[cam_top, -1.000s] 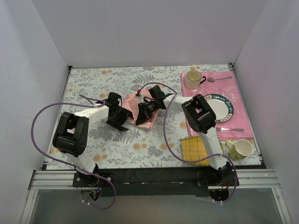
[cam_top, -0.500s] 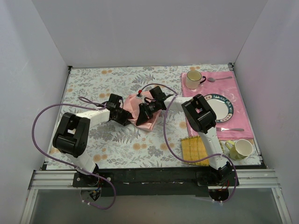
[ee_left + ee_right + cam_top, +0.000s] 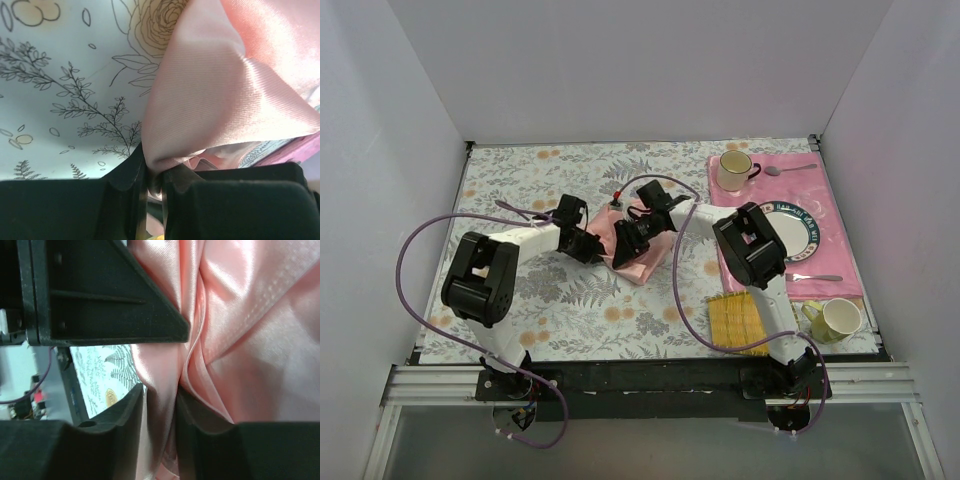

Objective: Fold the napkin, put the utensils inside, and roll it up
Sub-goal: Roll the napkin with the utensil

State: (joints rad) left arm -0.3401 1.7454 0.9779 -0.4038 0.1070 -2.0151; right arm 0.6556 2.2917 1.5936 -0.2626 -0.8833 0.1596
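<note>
The napkin (image 3: pixel 642 262) is a glossy salmon-pink cloth, bunched on the flowered tablecloth between my two grippers. My left gripper (image 3: pixel 588 245) is at its left side. In the left wrist view the left gripper (image 3: pixel 155 170) is shut on a folded edge of the napkin (image 3: pixel 210 100), which rises from the jaws. My right gripper (image 3: pixel 623 243) is over the cloth's middle. In the right wrist view the right gripper (image 3: pixel 160 395) stands open, a loose fold of the napkin (image 3: pixel 250 340) hanging between its fingers. The utensils are on the placemat at the right.
A deeper pink placemat (image 3: pixel 840 255) lies at the right with a white mug (image 3: pixel 733 168), a rimmed plate (image 3: pixel 790 232), an all-silver spoon (image 3: pixel 788 170) and another piece of cutlery (image 3: pixel 810 277). A yellow bamboo mat (image 3: pixel 737 322) and a yellow mug (image 3: pixel 835 318) sit near the front right.
My left gripper moved right to the napkin's edge and shut on it. My right gripper's jaws opened, loosening their hold on the cloth.
</note>
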